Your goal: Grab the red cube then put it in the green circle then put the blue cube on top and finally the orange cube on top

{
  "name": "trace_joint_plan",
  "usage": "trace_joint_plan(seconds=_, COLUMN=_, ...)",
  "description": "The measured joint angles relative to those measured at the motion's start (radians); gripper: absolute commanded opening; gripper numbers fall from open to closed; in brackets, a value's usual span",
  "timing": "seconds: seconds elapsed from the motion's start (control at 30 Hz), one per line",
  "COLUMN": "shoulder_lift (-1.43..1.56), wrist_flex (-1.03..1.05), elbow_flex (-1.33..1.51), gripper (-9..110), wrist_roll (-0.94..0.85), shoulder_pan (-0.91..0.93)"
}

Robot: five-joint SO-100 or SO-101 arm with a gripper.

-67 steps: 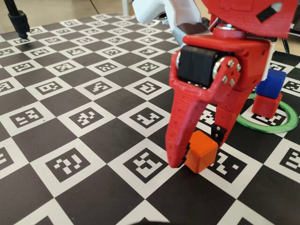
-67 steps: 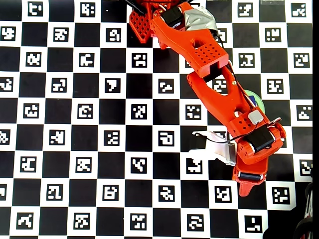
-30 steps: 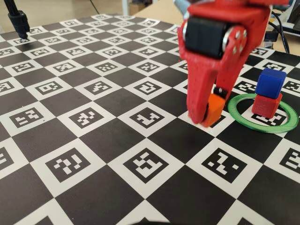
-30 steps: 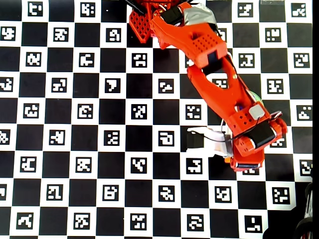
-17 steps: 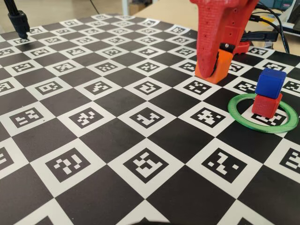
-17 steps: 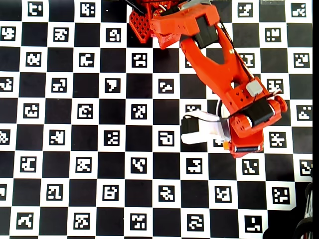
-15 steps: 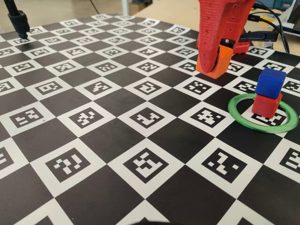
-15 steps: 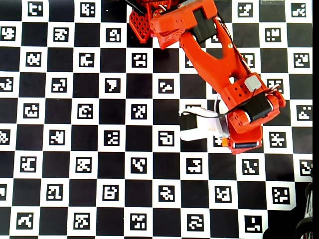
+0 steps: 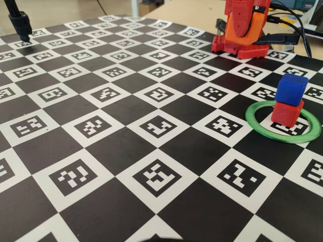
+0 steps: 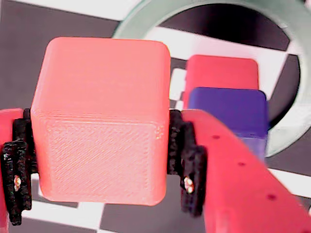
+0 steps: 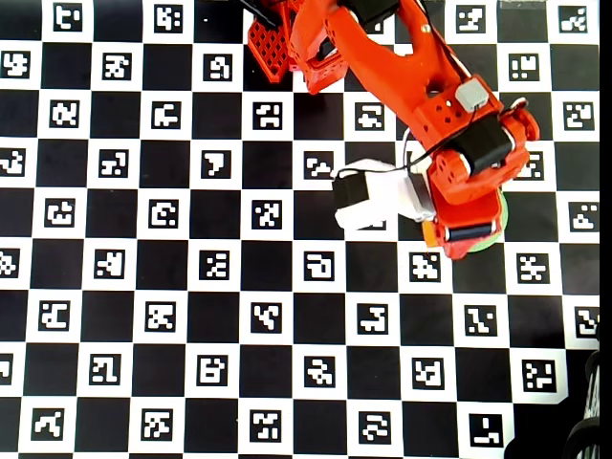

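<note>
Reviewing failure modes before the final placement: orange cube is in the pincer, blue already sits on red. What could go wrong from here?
1. The blue cube sits slightly askew on the red cube, so a hard or off-centre touchdown may topple the stack out of the green circle.
2. The pincer holds the orange cube by its upper part only; it could tilt on release.
3. In the overhead view the arm hides the stack, so alignment is hard to check.
</note>
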Motion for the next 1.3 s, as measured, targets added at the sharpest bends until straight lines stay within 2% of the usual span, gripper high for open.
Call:
trace_joint_plan(seconds=0.47, shoulder_lift=0.129, wrist_flex=0.031, elbow_flex=0.149, gripper=8, wrist_roll=0.087, shoulder_pan=-0.097)
trace_joint_plan(seconds=1.3, shoulder_lift=0.153, wrist_flex=-0.032, elbow_flex=0.152, gripper=8, wrist_roll=0.302, shoulder_pan=-0.249)
